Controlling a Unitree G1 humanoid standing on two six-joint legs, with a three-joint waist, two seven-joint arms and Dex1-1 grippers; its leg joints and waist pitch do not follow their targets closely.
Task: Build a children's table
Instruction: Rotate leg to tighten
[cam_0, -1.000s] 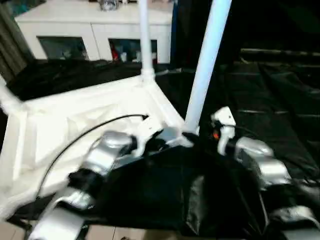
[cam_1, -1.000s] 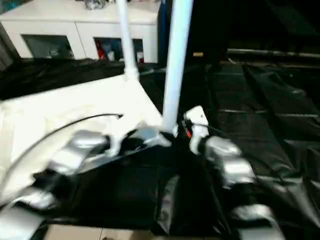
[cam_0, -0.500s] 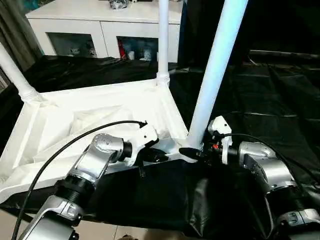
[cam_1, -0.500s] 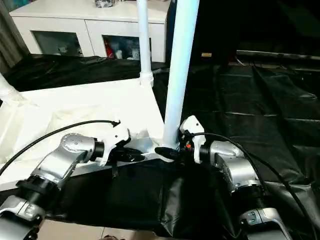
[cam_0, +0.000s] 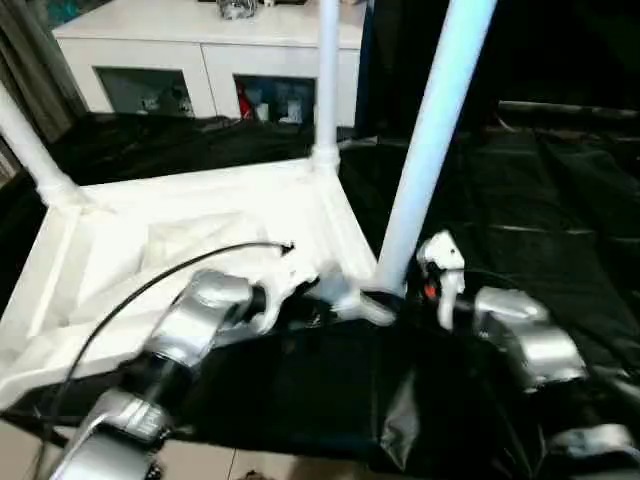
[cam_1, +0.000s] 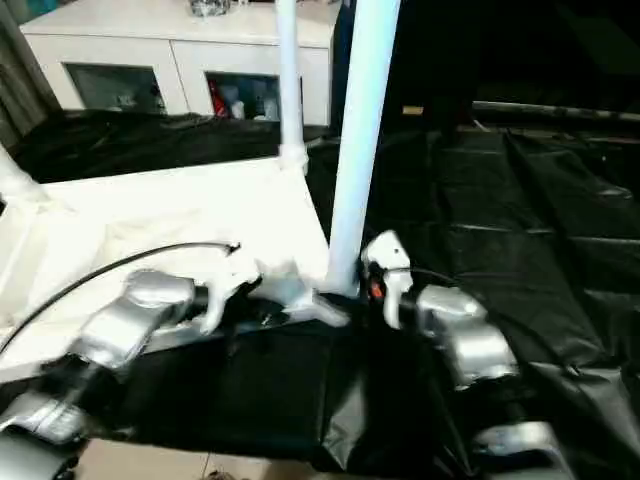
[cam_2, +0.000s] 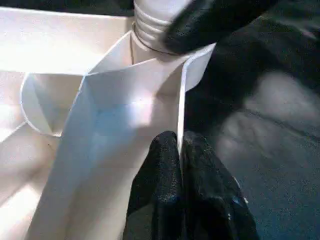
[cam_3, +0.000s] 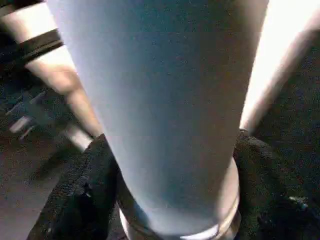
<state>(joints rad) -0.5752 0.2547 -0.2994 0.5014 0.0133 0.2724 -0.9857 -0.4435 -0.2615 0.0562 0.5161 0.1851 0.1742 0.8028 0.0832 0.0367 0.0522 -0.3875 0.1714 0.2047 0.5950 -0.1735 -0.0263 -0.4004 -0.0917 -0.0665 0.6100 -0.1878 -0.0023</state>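
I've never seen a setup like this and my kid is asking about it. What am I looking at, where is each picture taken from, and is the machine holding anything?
It is a humanoid robot putting together a children's table. Two pictures come from cameras in its head, looking down over its silver arms. The other two come from cameras on its wrists, looking along black fingers.

On the black-draped work table lies the white tabletop, upside down, with white legs standing up from its corners.

The left gripper is shut on the tabletop's thin edge wall, near the corner. The right gripper has a finger on each side of the near leg, just above its threaded base; I cannot tell whether it is squeezing.

Behind stands a white cabinet.
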